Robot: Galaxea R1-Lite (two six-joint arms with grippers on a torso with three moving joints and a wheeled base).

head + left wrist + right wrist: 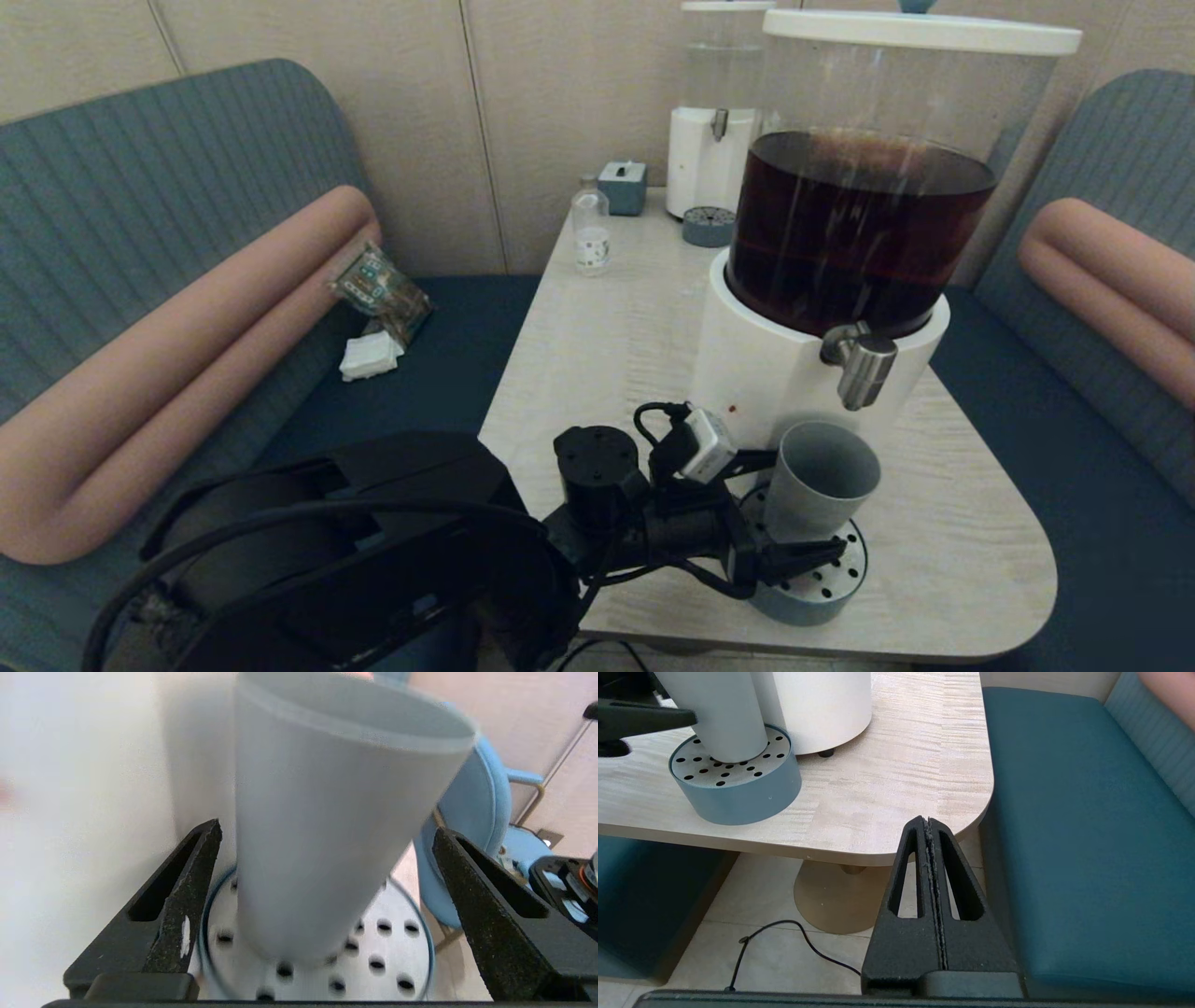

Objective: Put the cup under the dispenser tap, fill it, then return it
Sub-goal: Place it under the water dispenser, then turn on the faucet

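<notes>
The grey-blue cup (pixel 822 476) stands on a round perforated drip tray (pixel 822 588), just below and slightly in front of the steel dispenser tap (pixel 859 366). No dark liquid shows inside the cup. My left gripper (pixel 808 504) is open around the cup (pixel 327 835). Its black fingers (pixel 187 896) stand on either side of the cup wall with a gap on each. My right gripper (pixel 927 821) is shut and empty, low beside the table's front corner, out of the head view.
The big dispenser with dark liquid (pixel 854 233) on its white base (pixel 756 373) fills the table's right side. Behind it are a clear-liquid dispenser (pixel 714 112), a small bottle (pixel 591 238) and a blue box (pixel 623 187). Teal benches (pixel 1078 835) flank the table (pixel 607 336).
</notes>
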